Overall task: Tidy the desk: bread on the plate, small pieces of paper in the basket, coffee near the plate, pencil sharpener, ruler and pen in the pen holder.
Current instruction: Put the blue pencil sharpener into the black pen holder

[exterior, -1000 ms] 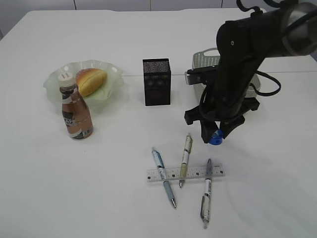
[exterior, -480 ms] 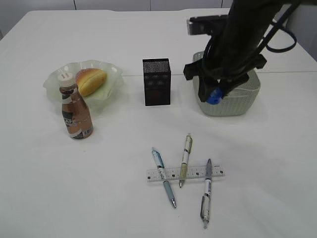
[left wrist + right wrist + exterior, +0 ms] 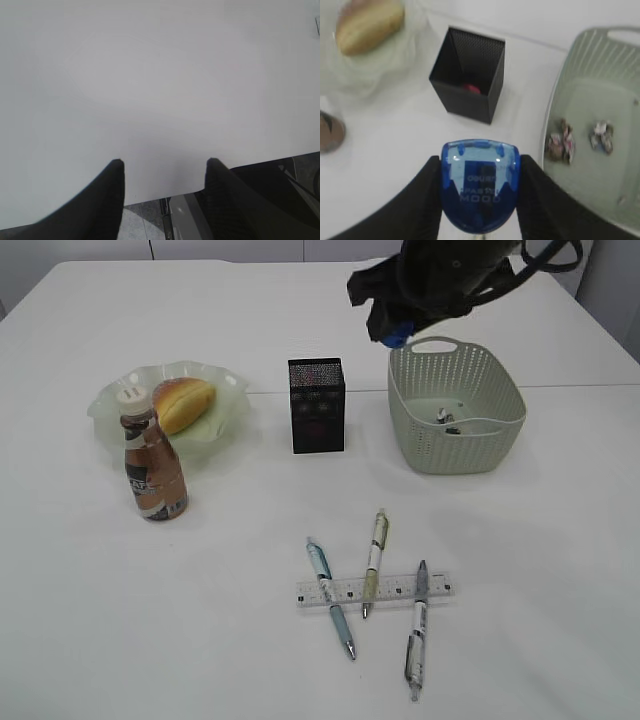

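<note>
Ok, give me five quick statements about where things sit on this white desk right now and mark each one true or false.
1. The golden-brown bun lies on the pale green wavy-rimmed dish. True.
2. The pale green woven-look basket is empty. False: two crumpled paper wads lie inside it.
3. The right gripper is shut on a blue translucent pencil sharpener. True.
4. The three pens stand in the black mesh pen holder. False: they lie on the desk across the clear plastic ruler.
5. The brown drink bottle with white cap lies on its side. False: it stands upright beside the dish.
</note>
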Motion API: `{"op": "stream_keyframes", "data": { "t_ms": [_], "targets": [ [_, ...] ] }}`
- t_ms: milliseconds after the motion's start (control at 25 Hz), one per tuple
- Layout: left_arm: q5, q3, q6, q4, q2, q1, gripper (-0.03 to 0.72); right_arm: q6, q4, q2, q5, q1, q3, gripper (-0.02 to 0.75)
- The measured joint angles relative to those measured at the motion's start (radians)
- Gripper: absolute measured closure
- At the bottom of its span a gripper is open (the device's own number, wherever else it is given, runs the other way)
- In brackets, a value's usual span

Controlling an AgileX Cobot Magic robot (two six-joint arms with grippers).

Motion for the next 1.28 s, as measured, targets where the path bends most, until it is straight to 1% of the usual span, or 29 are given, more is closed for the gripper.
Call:
{"op": "stream_keyframes", "data": {
  "t_ms": [240,360,600,800,1280],
  "targets": [
    [0.000,0.000,0.000,0.000,0.000,0.000,0.315,-0.001,0.002,0.005,-0.300,0.000,0.000,0.405],
    [0.000,0.000,0.000,0.000,0.000,0.000,0.315,-0.004,-0.001,0.030,-0.391,0.000,0.000,0.405],
    [0.000,0.000,0.000,0.000,0.000,0.000,0.316,-0.005,-0.005,0.119,-0.496,0.000,0.000,0.405],
    [0.000,0.000,0.000,0.000,0.000,0.000,0.316,-0.006,-0.007,0.192,-0.612,0.000,0.000,0.405],
    [0.000,0.000,0.000,0.000,0.000,0.000,0.316,-0.004,-0.006,0.290,-0.817,0.000,0.000,0.405]
  ]
}}
